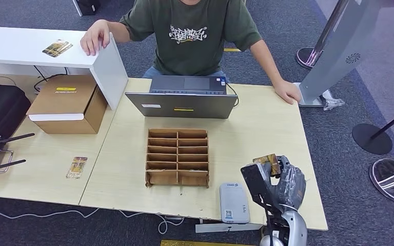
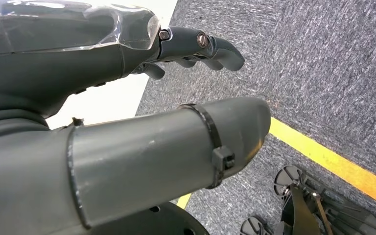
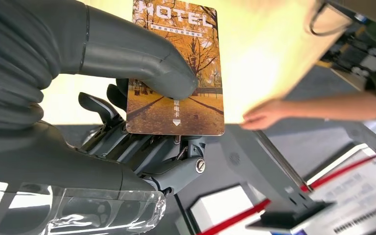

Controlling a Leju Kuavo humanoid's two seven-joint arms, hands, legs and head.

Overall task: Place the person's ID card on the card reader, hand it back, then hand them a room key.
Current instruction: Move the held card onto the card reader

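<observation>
- right hand (image 1: 282,182) is gripping a room key (image 3: 176,73), thumb (image 3: 142,54) pressing on the printed face, darker fingers (image 3: 142,147) backing it from behind; card is showing autumn trees and the word HOTEL
- in head view the room key (image 1: 267,161) is peeking out just beyond the right hand, over the near right part of the desk (image 1: 267,128)
- card reader (image 1: 234,202) is lying flat on the desk just beside the right hand, on its inner side, near the desk's front edge
- wooden slotted organizer (image 1: 177,157) is sitting farther to the inner side of the hand, past the reader; laptop (image 1: 182,100) is standing beyond it
- person (image 1: 195,36) in a green shirt is sitting across the desk; person's hand (image 1: 287,92) is resting on the far desk edge, well ahead of the right hand and apart from it
- another card (image 1: 76,167) is lying on the desk well away from the right hand, on the far left side, near a cardboard box (image 1: 69,105)
- two more cards (image 1: 57,47) are lying on the white shelf (image 1: 15,46), next to the person's other hand (image 1: 95,37)
- left hand (image 2: 191,46) is hanging over grey carpet (image 2: 323,73) with a yellow line (image 2: 333,161), holding nothing, fingers loosely curved and apart
</observation>
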